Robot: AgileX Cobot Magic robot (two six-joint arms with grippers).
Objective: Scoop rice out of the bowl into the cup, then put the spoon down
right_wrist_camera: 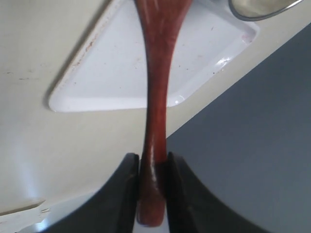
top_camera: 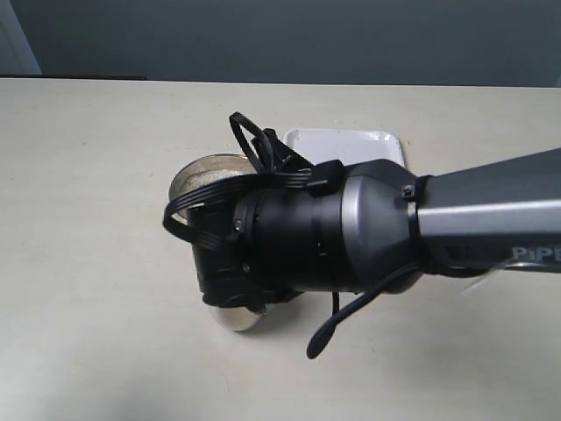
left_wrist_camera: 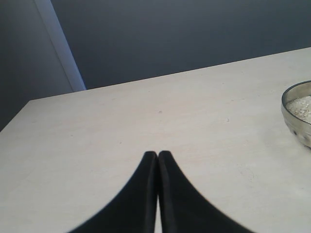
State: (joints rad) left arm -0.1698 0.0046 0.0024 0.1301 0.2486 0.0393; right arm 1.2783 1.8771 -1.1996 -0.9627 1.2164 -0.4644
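Observation:
My right gripper (right_wrist_camera: 154, 160) is shut on the handle of the dark reddish-brown wooden spoon (right_wrist_camera: 155, 92). The spoon's head runs out of the right wrist view. In the exterior view the right arm (top_camera: 298, 237) reaches over the middle and hides its gripper and the spoon. The steel bowl (top_camera: 203, 172) peeks out beyond the arm, with pale rice (left_wrist_camera: 301, 106) inside, and the bowl (left_wrist_camera: 296, 116) also sits at the edge of the left wrist view. Part of the shiny cup (top_camera: 240, 317) shows under the arm. My left gripper (left_wrist_camera: 158, 154) is shut on nothing, above bare table.
A white rectangular tray (top_camera: 351, 144) lies behind the arm, beside the bowl; the tray (right_wrist_camera: 107, 73) also lies under the spoon handle in the right wrist view. A dark wall stands behind the table's far edge. Black cables loop off the right wrist.

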